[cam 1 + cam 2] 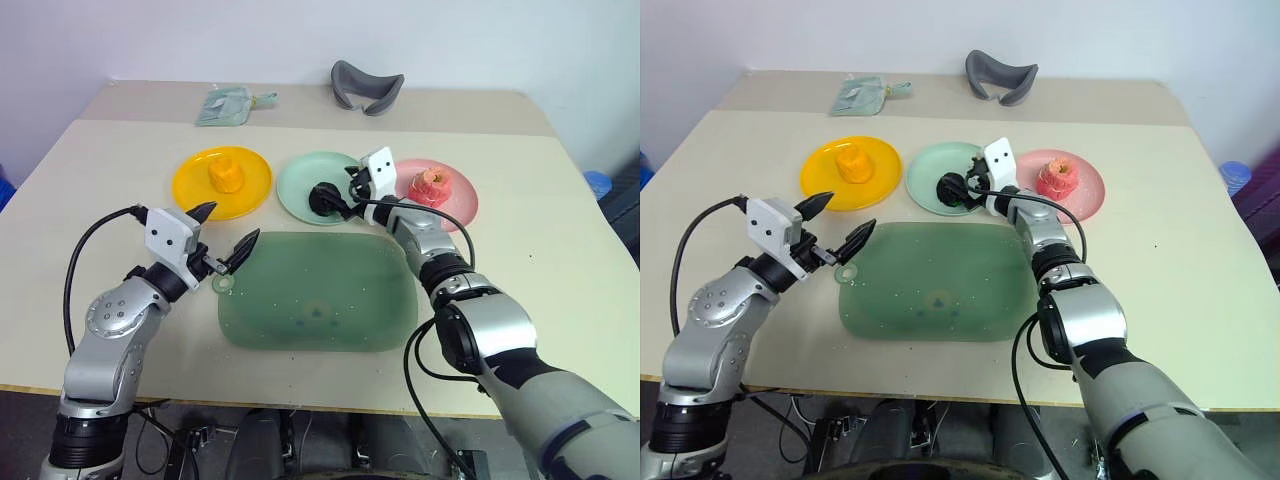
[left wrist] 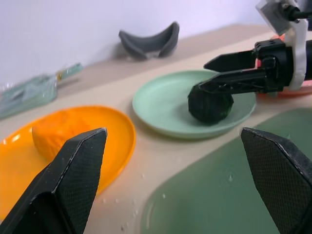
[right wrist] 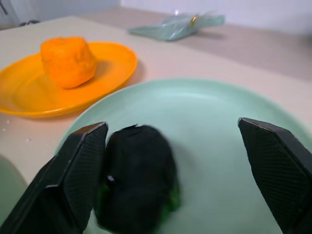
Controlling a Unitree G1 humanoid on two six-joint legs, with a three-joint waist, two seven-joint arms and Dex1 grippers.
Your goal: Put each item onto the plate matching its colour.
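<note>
Three plates stand in a row across the table. The yellow-orange chunk [image 1: 227, 176] sits on the yellow plate [image 1: 195, 190], and the pink-red piece [image 1: 432, 186] sits on the pink plate [image 1: 462, 205]. The black ball [image 1: 325, 198] lies on the mint green plate [image 1: 298, 180]. My right gripper [image 1: 343, 192] reaches over that plate, open, with the ball [image 3: 139, 178] against one of its fingers [image 3: 80, 165] and free room on the other side. My left gripper [image 1: 223, 232] is open and holds nothing, hovering by the far left corner of the green mat.
A large green mat [image 1: 318, 292] with a hole tab lies in front of the plates. At the far edge are a grey curved band [image 1: 366, 88] and a clear plastic bag [image 1: 228, 105]. Bare table lies to the right of the pink plate.
</note>
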